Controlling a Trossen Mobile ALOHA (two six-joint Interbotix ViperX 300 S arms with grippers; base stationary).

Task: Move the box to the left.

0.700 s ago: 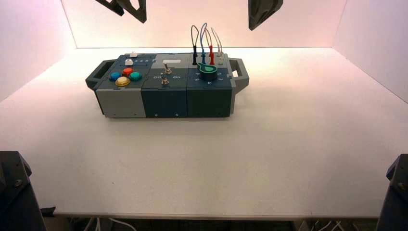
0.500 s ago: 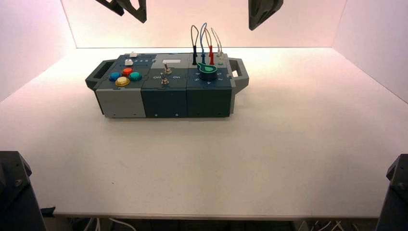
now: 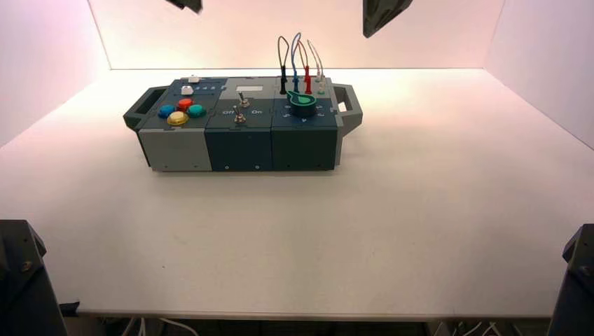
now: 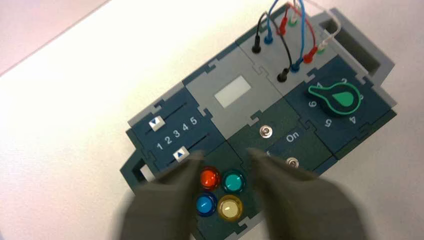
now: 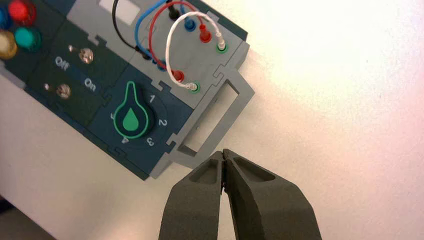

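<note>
While the left tool (image 4: 222, 187), fingers spread wide, has risen almost out of the high view above the box (image 3: 242, 129), which sits unmoved on the table (image 3: 420, 210), the right tool (image 5: 223, 162) hovers pinched shut beside its right-end handle (image 5: 210, 122); push not yet begun.

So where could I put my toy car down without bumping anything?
The white table is bare in front of the box, to its right past the grey handle, and to its left. It is crowded on the box's top: looped wires, green knob, coloured buttons.
</note>
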